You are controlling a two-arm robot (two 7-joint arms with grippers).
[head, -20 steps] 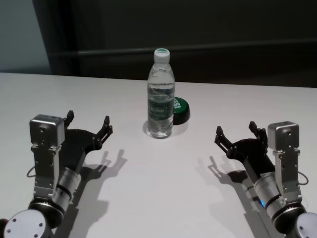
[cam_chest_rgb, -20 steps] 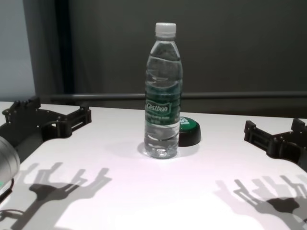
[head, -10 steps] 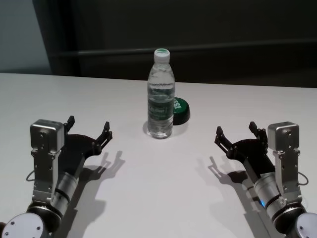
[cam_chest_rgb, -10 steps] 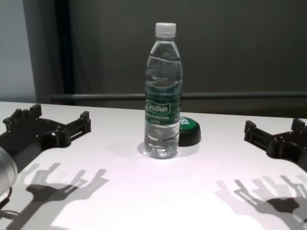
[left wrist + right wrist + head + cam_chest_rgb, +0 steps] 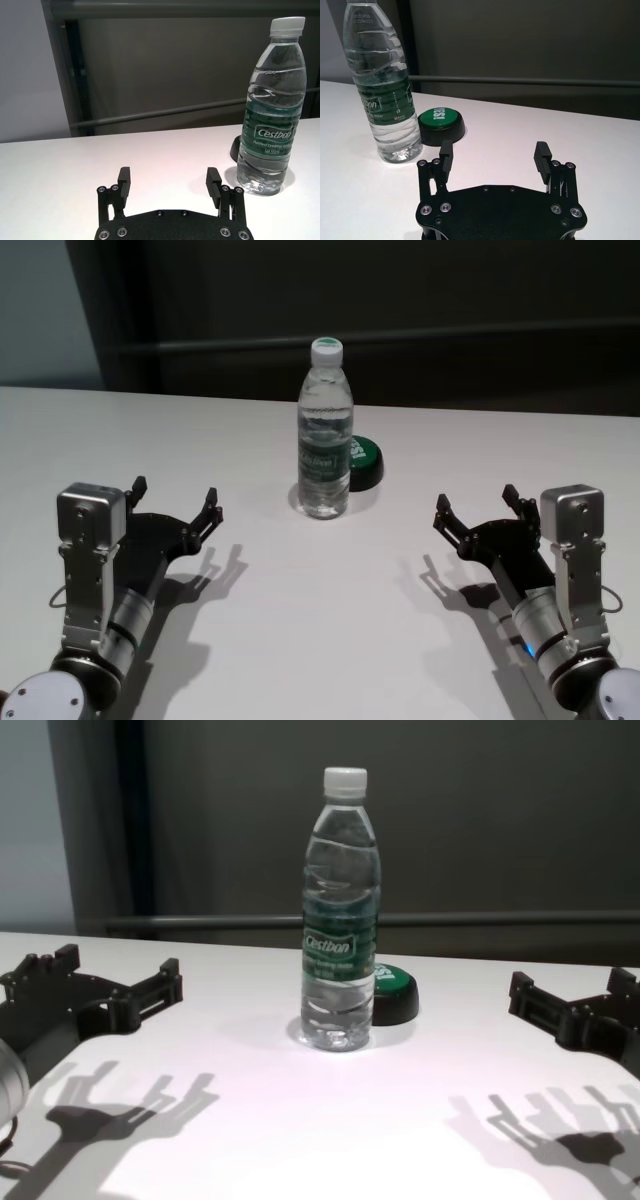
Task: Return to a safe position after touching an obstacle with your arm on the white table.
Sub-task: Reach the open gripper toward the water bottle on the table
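Head view: the tall clear plastic water bottle (image 5: pixel 325 430) stands upright mid-way across the broad white table (image 5: pixel 320 640), a low black puck with a green top (image 5: pixel 362 462) just behind it. Left gripper (image 5: pixel 174 499) and right gripper (image 5: pixel 478 508) hover well apart from it, fingers spread, empty. Wrist views: both grippers' jaws gape, holding nothing.

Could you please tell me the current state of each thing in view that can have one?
Water bottle: upright on the white table, white cap screwed on, untouched by either gripper.
Green-topped button: flat on the table behind the bottle, nothing pressing it.
Left gripper: open, empty, above the table, apart from the bottle.
Right gripper: open, empty, parked above the table.
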